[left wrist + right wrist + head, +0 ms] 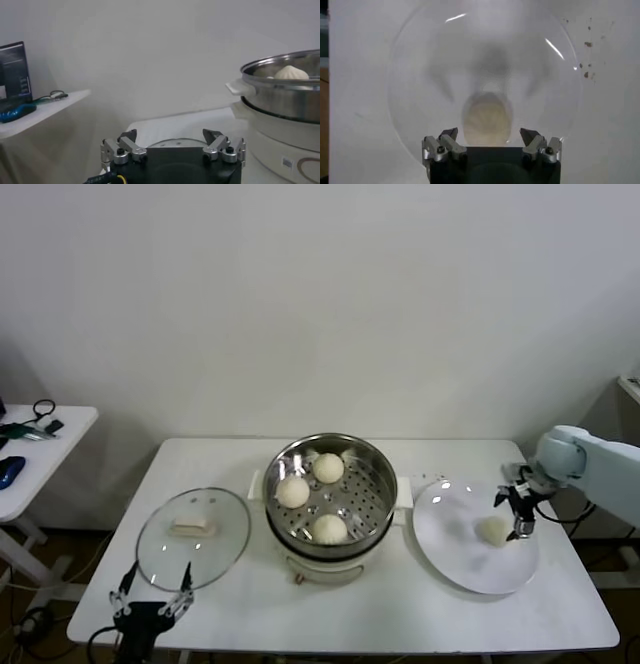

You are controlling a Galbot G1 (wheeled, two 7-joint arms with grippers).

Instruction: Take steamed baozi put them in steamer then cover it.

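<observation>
At the near edge of the white counter (400, 614), about 7 o'clock, the left gripper (152, 600) waits with its fingers (125, 146) spread wide and empty. Just beyond it lies the cover (193, 538), a clear glass lid with a cream handle, flat on the counter. At the centre stands the steamer (330, 496), a shiny steel pot holding three steamed baozi (329, 529). At 3 o'clock, the right gripper (515, 511) hovers over a white plate (450, 556), fingers (533, 141) fully apart and gripping nothing. The fourth baozi (492, 530) rests on the plate directly beneath that gripper, between the two fingers in the right wrist view, not held.
</observation>
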